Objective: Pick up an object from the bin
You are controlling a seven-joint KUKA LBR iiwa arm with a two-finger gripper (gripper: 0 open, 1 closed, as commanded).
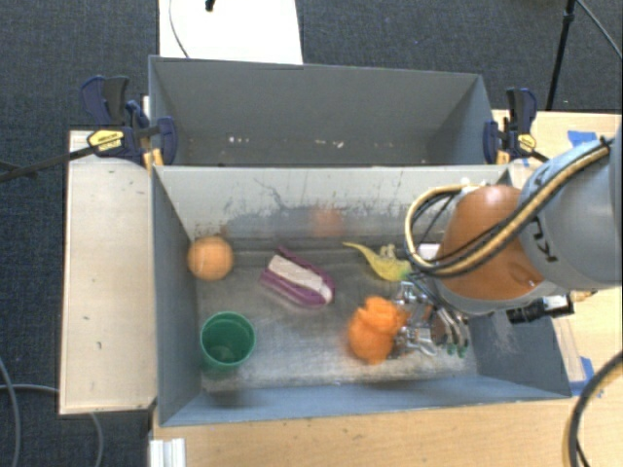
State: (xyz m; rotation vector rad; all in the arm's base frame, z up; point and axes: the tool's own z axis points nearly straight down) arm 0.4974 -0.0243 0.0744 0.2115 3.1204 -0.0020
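Gripper (409, 329): low over the floor of the grey metal bin (180, 309), in its near right part. It sits below the arm's orange cover (487, 241), with looped cables (428, 224) on the far side.

Grip state: it cannot be told whether the gripper is parted or closed, or whether it has hold of anything.

Nearest thing: an orange lumpy toy (370, 331), directly at the gripper's left and apparently touching it. The toy rests on the floor towards the near wall, right of centre.

Other contents:
- A yellow curved toy (382, 259) lies just beyond the gripper, towards the far wall.
- A purple-and-white striped object (297, 280) lies at mid floor, left of the orange toy and apart from it.
- An orange ball (210, 258) sits at far left, by the left wall.
- A green cup (227, 340) stands upright at near left, mouth up, well apart from the gripper.
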